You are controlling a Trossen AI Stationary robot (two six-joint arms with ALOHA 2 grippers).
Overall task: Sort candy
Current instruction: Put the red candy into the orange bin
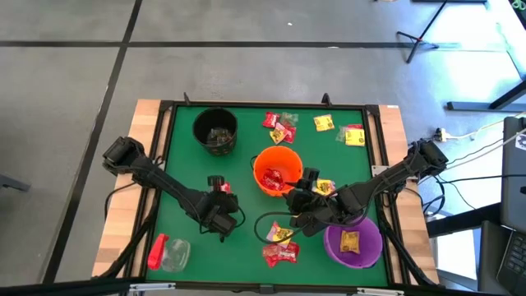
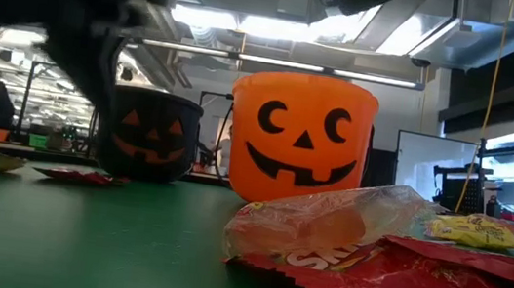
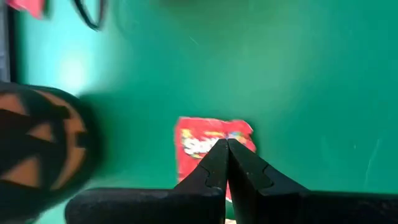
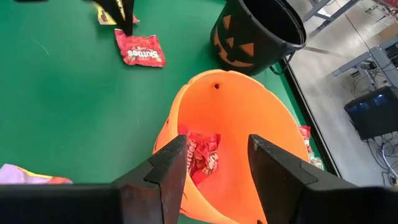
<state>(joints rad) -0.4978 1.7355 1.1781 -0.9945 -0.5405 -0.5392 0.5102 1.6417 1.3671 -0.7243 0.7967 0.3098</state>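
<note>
Red candy packet (image 3: 211, 144) on the table below the shut left pincer (image 3: 227, 144), black bucket (image 3: 40, 152) alongside; right pincer (image 4: 214, 163) spread over orange bucket (image 4: 261, 118).

In the left wrist view, the left hand (image 3: 227, 144) is covering the lower middle of a red candy packet (image 3: 208, 140), and the black bucket (image 3: 40, 152) at the left edge is blurring and running out of frame. In the low view, a dark blurred arm (image 2: 67, 12) is crossing the upper left, hiding part of the black bucket (image 2: 150, 136). The contents of that bucket (image 1: 216, 131) in the high view are showing too small to tell.
</note>
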